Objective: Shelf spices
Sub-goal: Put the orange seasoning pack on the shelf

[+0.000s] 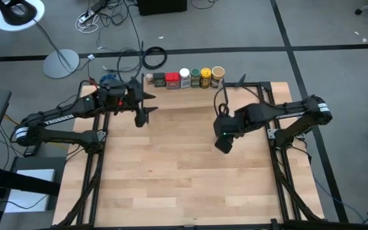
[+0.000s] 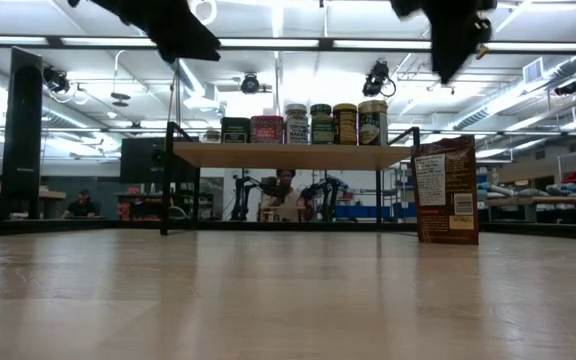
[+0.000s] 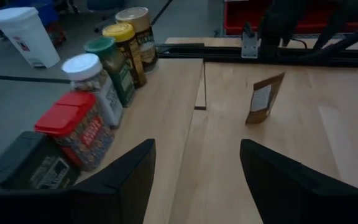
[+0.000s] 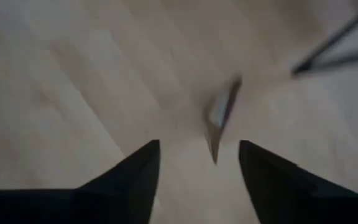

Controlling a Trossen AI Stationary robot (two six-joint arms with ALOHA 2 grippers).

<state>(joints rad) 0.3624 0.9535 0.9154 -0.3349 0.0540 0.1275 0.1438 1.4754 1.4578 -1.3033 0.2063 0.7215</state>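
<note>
Fingers of your right gripper [image 4: 197, 171] stand apart, empty above the upright brown pouch [image 2: 445, 190] on the table, the left gripper [image 3: 194, 171] likewise parted near the shelf [image 2: 293, 155] of jars; next, I judge, regrasp the pouch.

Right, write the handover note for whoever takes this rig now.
Left pincer: open, empty, raised near the shelf's left end.
Right pincer: open, empty, raised above the brown pouch, which stands upright on the table, to the right of the shelf.
Done: seven containers in a row on the shelf: small jar, dark tin, red-lidded jar, white-lidded jar, green-lidded jar, yellow-lidded jar, tan-lidded canister. The small jar sits at the row's left end.
Left: the pouch is not shelved yet.
</note>
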